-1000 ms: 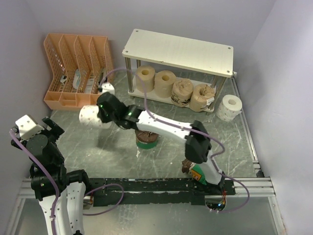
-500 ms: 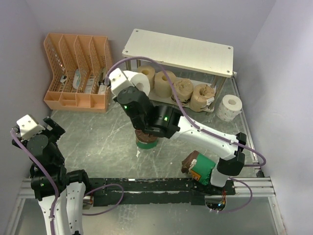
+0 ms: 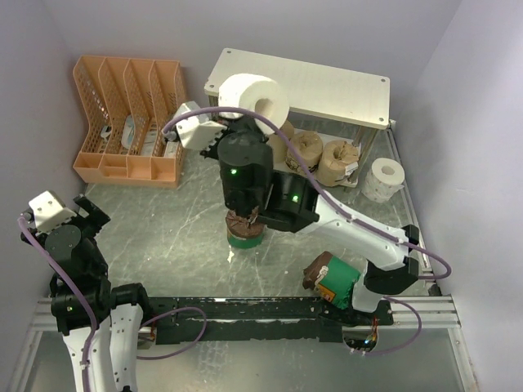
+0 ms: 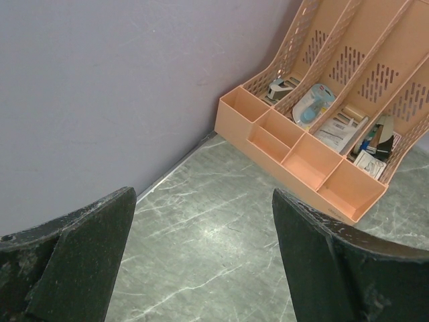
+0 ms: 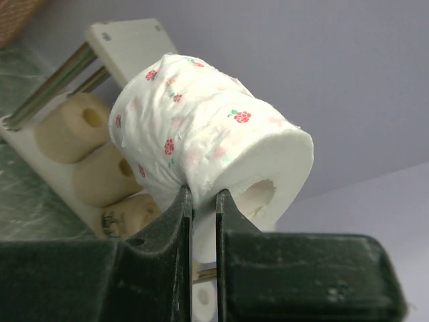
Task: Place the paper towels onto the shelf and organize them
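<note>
My right gripper (image 3: 245, 122) (image 5: 204, 196) is shut on a white paper towel roll (image 3: 255, 96) (image 5: 201, 144) with small red speckles, pinching its wall and holding it high over the left end of the shelf (image 3: 327, 86). The cream two-tier shelf holds several beige rolls (image 3: 319, 155) on its lower board. Another white roll (image 3: 383, 179) stands on the table right of the shelf. A green-banded roll (image 3: 244, 231) stands mid-table under the right arm, and another (image 3: 332, 280) lies near that arm's base. My left gripper (image 3: 61, 214) (image 4: 201, 268) stays open over bare table at the left.
An orange slotted file organizer (image 3: 131, 122) (image 4: 322, 134) with small office items stands at the back left. Grey walls close in the table on the left, back and right. A black rail (image 3: 245, 310) runs along the near edge.
The right arm has swung the white roll from the left of the table up and rightward to above the shelf's left end. The left arm has not moved.
</note>
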Robot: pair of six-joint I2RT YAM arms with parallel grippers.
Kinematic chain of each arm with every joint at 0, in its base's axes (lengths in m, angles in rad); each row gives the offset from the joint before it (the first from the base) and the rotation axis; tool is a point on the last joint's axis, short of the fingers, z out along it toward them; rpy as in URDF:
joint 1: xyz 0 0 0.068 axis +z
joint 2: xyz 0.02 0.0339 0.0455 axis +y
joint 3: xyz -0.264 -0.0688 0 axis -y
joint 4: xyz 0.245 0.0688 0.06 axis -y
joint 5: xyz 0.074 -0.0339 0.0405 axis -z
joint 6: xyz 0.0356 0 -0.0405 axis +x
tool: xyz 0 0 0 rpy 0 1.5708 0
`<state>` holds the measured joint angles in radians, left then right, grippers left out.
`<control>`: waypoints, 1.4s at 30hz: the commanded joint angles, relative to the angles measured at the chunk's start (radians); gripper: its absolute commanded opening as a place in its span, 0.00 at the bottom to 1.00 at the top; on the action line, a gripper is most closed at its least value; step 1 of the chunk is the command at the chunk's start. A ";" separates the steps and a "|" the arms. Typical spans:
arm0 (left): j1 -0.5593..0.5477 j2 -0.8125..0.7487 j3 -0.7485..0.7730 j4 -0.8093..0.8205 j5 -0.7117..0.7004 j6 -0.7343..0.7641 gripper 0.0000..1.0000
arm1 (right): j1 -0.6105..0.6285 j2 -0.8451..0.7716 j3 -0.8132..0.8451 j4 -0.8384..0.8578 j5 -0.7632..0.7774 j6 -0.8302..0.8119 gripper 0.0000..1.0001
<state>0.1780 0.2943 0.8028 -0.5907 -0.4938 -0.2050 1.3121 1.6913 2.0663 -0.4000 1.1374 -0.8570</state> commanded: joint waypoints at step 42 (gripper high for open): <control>-0.038 -0.003 -0.020 0.042 -0.011 0.000 0.94 | -0.796 -0.025 0.083 -0.205 -0.409 0.067 0.00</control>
<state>0.1471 0.2943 0.7879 -0.5865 -0.4934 -0.2062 0.5266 1.7290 2.1468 -0.6346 0.7338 -0.7975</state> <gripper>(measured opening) 0.945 0.080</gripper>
